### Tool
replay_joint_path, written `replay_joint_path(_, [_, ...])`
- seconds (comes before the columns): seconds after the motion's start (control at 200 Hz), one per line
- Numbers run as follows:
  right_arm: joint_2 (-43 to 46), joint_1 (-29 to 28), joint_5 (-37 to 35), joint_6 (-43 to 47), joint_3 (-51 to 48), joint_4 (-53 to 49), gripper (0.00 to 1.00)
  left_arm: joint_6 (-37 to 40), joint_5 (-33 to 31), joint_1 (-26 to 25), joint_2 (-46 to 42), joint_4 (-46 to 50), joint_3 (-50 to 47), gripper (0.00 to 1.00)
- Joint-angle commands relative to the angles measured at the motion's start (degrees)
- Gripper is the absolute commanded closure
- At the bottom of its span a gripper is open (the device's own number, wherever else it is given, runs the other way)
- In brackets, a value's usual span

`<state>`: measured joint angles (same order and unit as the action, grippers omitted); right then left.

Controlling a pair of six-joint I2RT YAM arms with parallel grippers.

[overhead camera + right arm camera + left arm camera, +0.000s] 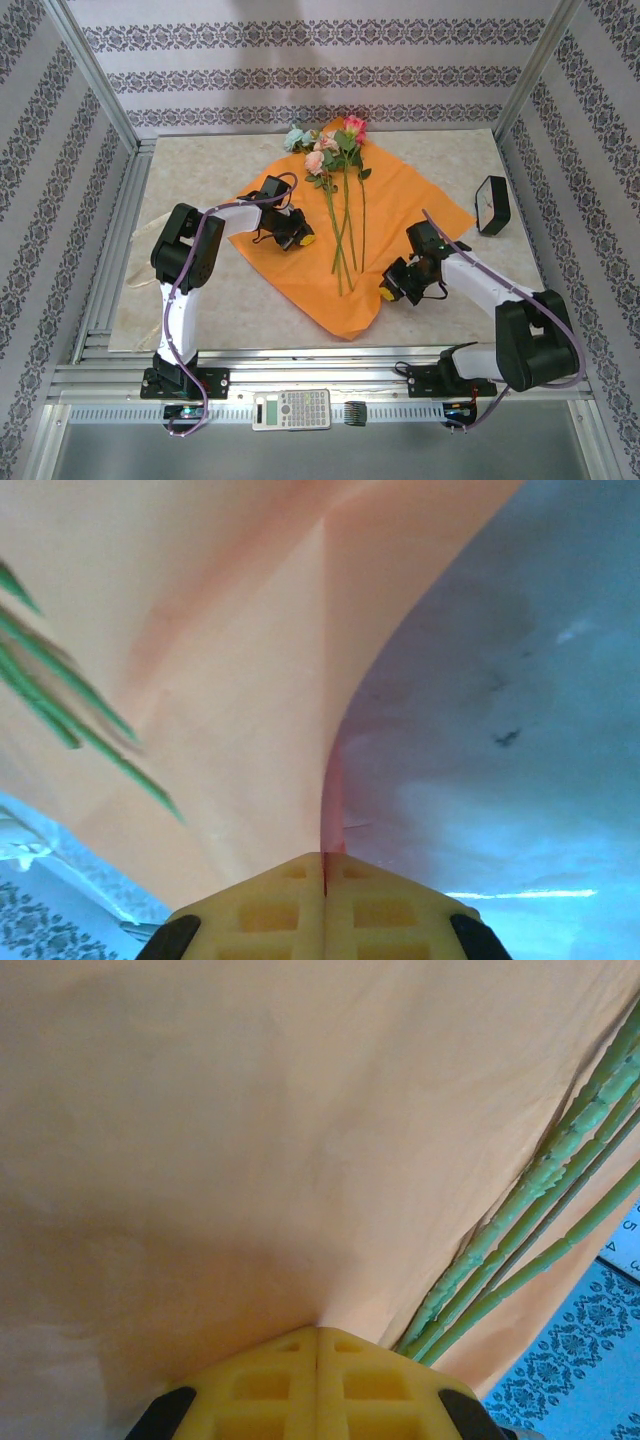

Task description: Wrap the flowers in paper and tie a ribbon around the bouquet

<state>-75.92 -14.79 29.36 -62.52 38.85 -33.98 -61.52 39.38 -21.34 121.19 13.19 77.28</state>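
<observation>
One edge of orange paper [410, 205] pinched in right pincer, left pincer [304, 240] closed over the paper, flowers [317, 160] between.

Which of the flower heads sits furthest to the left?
The pale blue bloom; the pink blooms and red bloom all lie to its right.

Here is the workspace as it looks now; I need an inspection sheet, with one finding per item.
Surface: pale marbled table.
Job's things: orange paper spread flat; flowers lying on it, blooms at the far end; beige ribbon at the table's left edge.
Clutter: black object right of the paper; calculator at the near edge.
Grippers: left gripper shut over paper's left part; right gripper shut on its near-right edge.
Cables: a cable along each arm.
Surroundings: patterned walls, metal frame.
</observation>
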Motion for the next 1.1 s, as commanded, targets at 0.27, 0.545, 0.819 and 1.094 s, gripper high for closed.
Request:
replay_joint_path(0.27, [1.98,2.24,1.35,-13.06,2.69,0.24,1.00,14.52,-11.34,-1.65,-19.18,17.20,-1.56,0.59])
replay_joint_path(0.545, [2.84,3.18,1.05,-18.27,2.10,1.08,1.00,1.13,-4.15,-5.88,-38.21,22.66,-24.36,0.43])
replay_joint_path(0.819, [5.15,3.04,1.48,-21.44,0.07,0.71,1.00,-26.51,-5.18,-11.87,-37.26,-5.15,-34.96,0.35])
replay_joint_path(1.094, [4.64,3.38,1.99,-21.00,0.17,0.79,1.00,-37.27,-6.66,-16.98,-27.65,-18.85,-34.11,0.56])
